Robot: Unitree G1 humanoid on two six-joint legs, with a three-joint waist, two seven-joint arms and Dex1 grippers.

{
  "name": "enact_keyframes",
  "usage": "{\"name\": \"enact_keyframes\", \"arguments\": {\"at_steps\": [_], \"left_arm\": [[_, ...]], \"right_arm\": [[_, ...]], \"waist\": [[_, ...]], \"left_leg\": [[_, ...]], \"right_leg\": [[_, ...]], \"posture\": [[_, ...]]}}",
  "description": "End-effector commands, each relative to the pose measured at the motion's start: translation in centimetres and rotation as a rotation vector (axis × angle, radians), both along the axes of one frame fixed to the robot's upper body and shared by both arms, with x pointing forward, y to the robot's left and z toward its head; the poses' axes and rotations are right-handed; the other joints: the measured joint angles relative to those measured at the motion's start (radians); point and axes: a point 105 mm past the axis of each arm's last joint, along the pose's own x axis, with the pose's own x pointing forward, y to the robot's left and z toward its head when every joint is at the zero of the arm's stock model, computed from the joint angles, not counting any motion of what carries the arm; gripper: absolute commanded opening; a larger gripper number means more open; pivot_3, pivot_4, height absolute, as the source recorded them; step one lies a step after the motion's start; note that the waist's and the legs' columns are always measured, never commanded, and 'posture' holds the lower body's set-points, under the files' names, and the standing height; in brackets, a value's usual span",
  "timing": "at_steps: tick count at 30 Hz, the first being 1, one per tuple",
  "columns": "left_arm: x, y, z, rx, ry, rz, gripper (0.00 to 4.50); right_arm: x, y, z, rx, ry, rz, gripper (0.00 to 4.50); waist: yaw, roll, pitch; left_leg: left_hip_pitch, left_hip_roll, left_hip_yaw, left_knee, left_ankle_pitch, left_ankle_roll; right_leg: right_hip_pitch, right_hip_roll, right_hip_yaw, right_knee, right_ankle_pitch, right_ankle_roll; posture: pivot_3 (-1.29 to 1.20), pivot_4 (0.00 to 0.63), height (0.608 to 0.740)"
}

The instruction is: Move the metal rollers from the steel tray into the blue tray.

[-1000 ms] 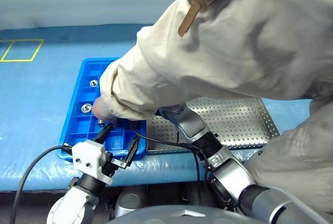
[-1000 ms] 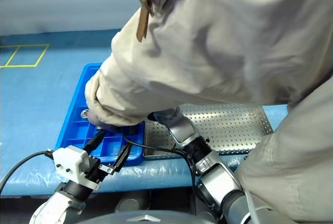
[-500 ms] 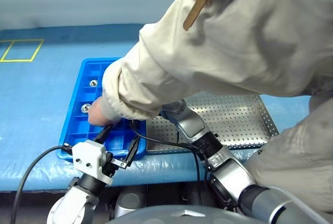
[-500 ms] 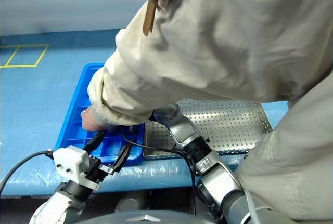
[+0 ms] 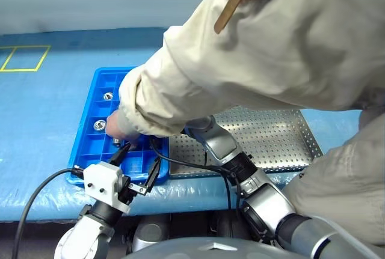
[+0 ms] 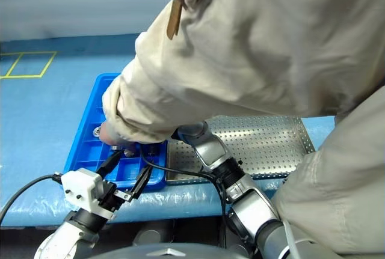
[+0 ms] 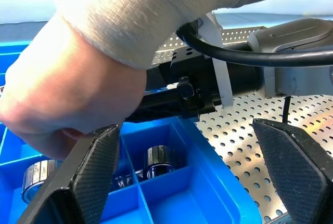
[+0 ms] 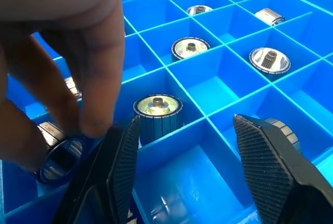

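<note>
The blue tray (image 5: 90,100) lies left of the steel tray (image 5: 271,139) on the table. Metal rollers (image 5: 99,125) stand in several of the blue tray's compartments, seen close in the right wrist view (image 8: 157,110). A person's hand (image 5: 117,128) reaches into the blue tray, fingers on a roller (image 8: 60,162). My right gripper (image 8: 187,125) hovers open over the compartments, nothing between its fingers; the sleeve hides it in the head views. My left gripper (image 5: 142,152) stands open at the blue tray's near edge, empty.
A person in a beige jacket (image 5: 271,48) leans over the steel tray and my right arm (image 5: 240,166). A yellow square outline (image 5: 24,57) marks the blue table cover at far left. A black cable (image 5: 36,190) loops below the table's front edge.
The person's hand and sleeve have shifted slightly over the blue tray. Both my arms and grippers have kept still.
</note>
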Motion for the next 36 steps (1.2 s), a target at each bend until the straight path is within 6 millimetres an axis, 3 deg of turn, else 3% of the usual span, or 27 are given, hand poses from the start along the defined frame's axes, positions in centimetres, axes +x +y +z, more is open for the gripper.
{"name": "enact_keyframes", "arguments": {"at_steps": [1, 36], "left_arm": [[-0.05, -0.26, 0.97, -0.004, -0.038, -0.012, 4.50], [-0.09, -0.20, 0.92, -0.008, -0.033, -0.004, 4.50]], "right_arm": [[-0.25, -0.03, -0.07, 0.002, 0.001, 0.002, 3.01], [-0.40, 0.06, -0.22, -0.003, 0.004, 0.005, 3.01]], "waist": [[0.000, 0.000, 0.000], [0.001, 0.000, 0.000]], "left_leg": [[0.000, 0.000, 0.000, 0.000, 0.000, 0.000], [0.000, 0.000, 0.000, 0.000, 0.000, 0.000]], "right_leg": [[0.000, 0.000, 0.000, 0.000, 0.000, 0.000], [0.000, 0.000, 0.000, 0.000, 0.000, 0.000]], "posture": [[0.42, 0.150, 0.740], [0.42, 0.150, 0.740]]}}
